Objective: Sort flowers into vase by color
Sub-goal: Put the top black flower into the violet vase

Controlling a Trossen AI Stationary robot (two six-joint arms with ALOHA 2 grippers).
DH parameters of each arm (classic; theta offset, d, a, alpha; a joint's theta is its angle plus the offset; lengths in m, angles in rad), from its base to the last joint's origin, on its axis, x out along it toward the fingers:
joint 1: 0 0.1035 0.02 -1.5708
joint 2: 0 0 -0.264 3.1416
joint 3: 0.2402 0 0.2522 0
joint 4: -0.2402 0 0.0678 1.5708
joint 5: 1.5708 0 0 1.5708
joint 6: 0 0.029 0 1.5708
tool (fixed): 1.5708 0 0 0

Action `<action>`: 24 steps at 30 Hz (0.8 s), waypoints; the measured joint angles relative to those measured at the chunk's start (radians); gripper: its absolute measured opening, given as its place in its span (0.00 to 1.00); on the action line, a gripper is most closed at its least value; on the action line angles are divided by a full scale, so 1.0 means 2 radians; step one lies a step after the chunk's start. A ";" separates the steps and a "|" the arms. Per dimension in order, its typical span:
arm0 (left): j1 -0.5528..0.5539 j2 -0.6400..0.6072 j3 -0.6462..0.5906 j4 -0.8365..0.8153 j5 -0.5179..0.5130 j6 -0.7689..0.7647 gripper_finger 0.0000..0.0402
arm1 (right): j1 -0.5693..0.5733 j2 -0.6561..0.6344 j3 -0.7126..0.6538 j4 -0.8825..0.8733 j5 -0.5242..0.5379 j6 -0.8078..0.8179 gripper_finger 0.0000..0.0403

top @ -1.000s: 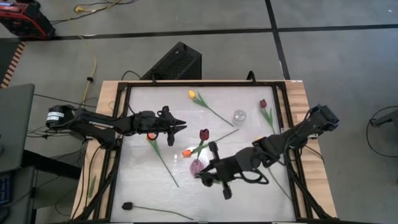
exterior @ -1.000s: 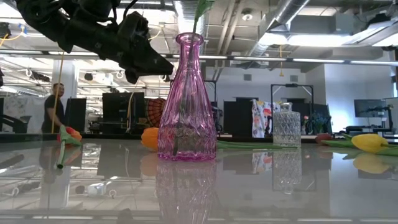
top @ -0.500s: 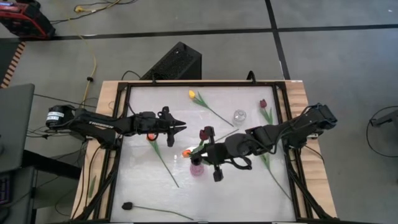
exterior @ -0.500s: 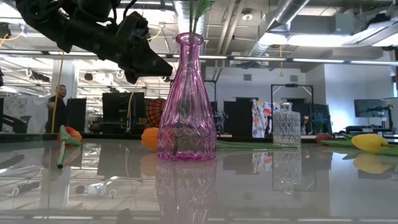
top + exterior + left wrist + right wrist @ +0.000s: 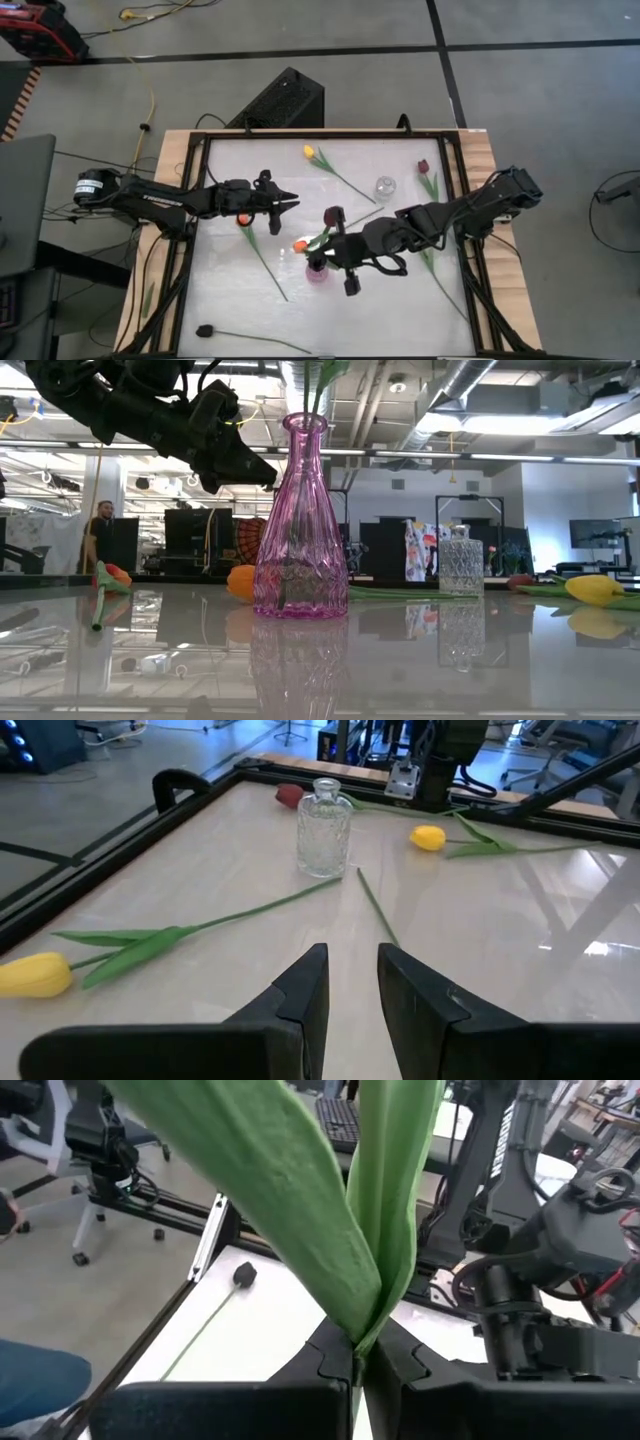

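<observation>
Over the middle of the white tabletop (image 5: 390, 310), the right gripper (image 5: 335, 247) pinches the green stem of a dark maroon tulip (image 5: 330, 215), its fingers pressed onto the leaves (image 5: 345, 1210) directly above the pink ribbed glass vase (image 5: 300, 525). The stem tip shows inside the vase mouth. The left gripper (image 5: 288, 202) hovers left of centre, fingers slightly spread and holding nothing. A yellow tulip (image 5: 309, 152) lies near the far edge, beside a small clear glass vase (image 5: 385, 187).
</observation>
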 joint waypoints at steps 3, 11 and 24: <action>0.000 0.000 0.000 0.000 -0.002 0.000 0.19 | 0.006 -0.005 0.000 -0.001 -0.001 0.003 0.09; 0.000 0.000 0.000 0.001 -0.011 0.000 0.19 | 0.013 -0.008 0.000 -0.013 -0.001 0.004 0.08; 0.000 0.000 0.000 0.000 -0.011 0.000 0.19 | 0.005 -0.007 0.000 -0.004 -0.001 0.019 0.09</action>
